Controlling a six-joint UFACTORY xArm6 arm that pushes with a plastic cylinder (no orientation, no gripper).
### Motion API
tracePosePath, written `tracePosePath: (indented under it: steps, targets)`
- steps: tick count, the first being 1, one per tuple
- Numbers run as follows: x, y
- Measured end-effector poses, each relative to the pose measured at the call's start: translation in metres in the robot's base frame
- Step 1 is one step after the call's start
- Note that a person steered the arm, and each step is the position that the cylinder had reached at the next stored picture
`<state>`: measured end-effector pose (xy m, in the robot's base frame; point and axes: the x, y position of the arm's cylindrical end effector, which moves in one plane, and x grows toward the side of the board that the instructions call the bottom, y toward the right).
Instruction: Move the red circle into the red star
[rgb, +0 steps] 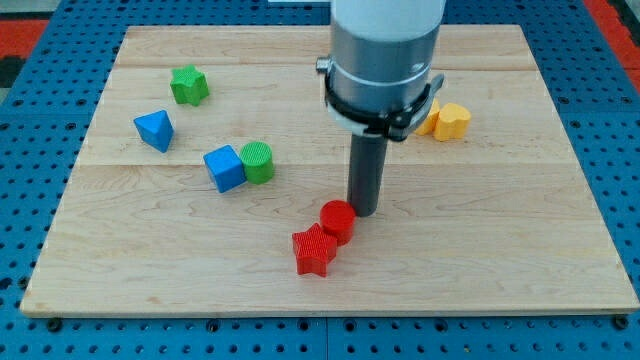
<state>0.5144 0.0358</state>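
Red circle is touching the red star near the worktop's bottom edge; you're pushing a light, slippery puck. My tip is pressing its side; no claw exists.

red circle, red star, pale wooden board

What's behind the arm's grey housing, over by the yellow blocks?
Two yellow blocks show at the housing's right edge; the nearer one is partly covered, so its shape is unclear. My tip sits right of the red circle, which touches the red star.
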Motion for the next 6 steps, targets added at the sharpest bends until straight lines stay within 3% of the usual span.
tracePosePath:
  steps: [6]
  targets:
    - [-0.020, 0.022]
